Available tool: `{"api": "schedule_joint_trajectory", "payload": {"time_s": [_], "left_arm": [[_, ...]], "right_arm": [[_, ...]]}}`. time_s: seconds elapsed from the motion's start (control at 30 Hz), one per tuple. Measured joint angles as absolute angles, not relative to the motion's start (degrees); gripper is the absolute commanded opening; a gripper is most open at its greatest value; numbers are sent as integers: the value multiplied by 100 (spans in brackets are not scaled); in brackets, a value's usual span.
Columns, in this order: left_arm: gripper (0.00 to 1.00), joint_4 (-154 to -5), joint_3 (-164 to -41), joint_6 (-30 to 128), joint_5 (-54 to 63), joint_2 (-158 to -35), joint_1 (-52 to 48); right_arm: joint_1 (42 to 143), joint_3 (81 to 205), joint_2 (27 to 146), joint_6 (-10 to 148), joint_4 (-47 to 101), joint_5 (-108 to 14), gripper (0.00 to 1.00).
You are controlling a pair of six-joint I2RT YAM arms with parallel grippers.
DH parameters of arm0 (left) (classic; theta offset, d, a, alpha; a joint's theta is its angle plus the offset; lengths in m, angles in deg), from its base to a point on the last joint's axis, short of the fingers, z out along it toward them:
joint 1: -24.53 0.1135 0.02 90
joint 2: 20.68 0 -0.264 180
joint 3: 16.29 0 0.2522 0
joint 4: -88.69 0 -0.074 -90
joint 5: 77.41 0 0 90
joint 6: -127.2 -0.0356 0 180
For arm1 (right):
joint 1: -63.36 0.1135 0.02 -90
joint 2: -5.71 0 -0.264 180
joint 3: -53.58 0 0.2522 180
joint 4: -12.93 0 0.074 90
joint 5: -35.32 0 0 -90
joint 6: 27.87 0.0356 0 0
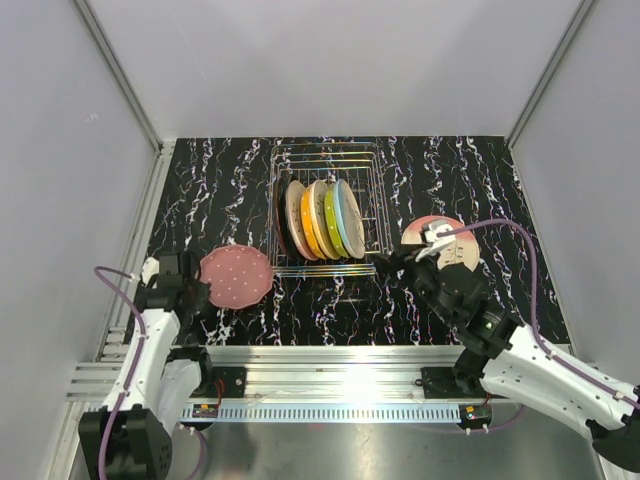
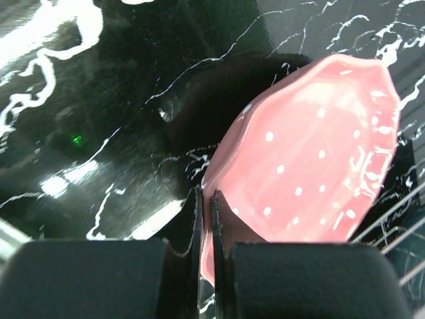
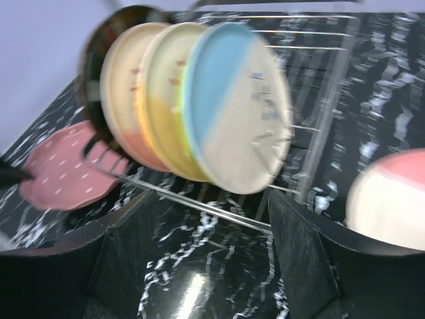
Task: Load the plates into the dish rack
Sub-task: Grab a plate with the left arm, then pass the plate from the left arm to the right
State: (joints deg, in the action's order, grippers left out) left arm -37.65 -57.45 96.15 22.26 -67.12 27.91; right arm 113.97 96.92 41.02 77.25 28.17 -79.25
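Pink dotted plate [image 2: 312,159], rim clamped in your left gripper [image 2: 206,219], clear only from its wrist camera, your right gripper [image 3: 212,219] jaws apart, facing the dish rack [image 1: 330,160]

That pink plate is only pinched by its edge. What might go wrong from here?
The left hand grips the pink dotted plate only at its rim, so it might slip or tilt when lifted.
The dish rack already holds a close row of plates; the pink one could knock them going in.
The open right hand hovers near the rack and might block the way.
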Motion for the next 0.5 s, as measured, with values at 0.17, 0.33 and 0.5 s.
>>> {"api": "schedule_joint_trajectory", "payload": {"time_s": [0.17,0.33,0.5], "left_arm": [[0,-3203,-5992,9495,2274,-6312,2791],[0,-2784,-6296,9390,2370,-6109,2791],[0,-2572,-6534,9327,2445,-5962,2791]], "right_arm": [[11508,10142,4889,7218,2314,-6505,73],[12413,10599,5734,6407,2124,-6087,75],[12940,11082,6696,5666,1844,-5969,82]]}}
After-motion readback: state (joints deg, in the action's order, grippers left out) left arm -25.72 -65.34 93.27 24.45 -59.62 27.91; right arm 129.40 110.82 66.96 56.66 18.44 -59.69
